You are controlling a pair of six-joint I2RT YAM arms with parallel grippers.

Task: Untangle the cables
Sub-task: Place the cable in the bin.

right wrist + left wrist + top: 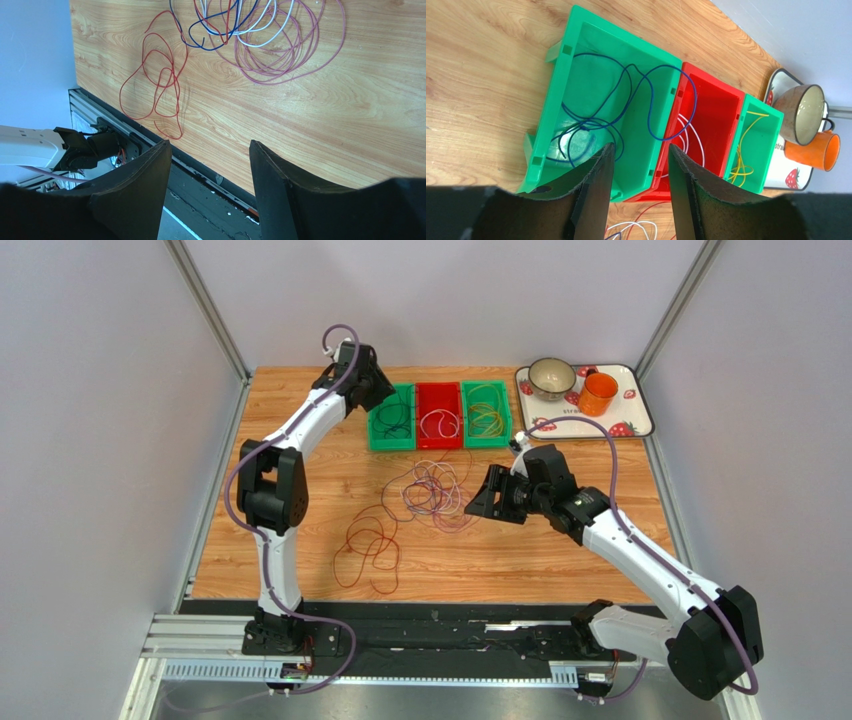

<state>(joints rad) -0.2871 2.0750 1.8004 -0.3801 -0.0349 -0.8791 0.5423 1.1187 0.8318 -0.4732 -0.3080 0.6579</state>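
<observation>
hovering parted and empty, the left gripper (641,147) has the blue cable (651,110) just ahead in the green bin (553,100), one loop overhanging the red bin (721,110); move in over the green bin and close on the blue cable.

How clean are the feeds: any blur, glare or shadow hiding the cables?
Top external: even light, sharp; the cables thin but readable. Left wrist: crisp, a pale sheen on the floor of the left green bin; its fingers dark and soft. Right wrist: sharp; the red cable throws only a faint shadow.
</observation>
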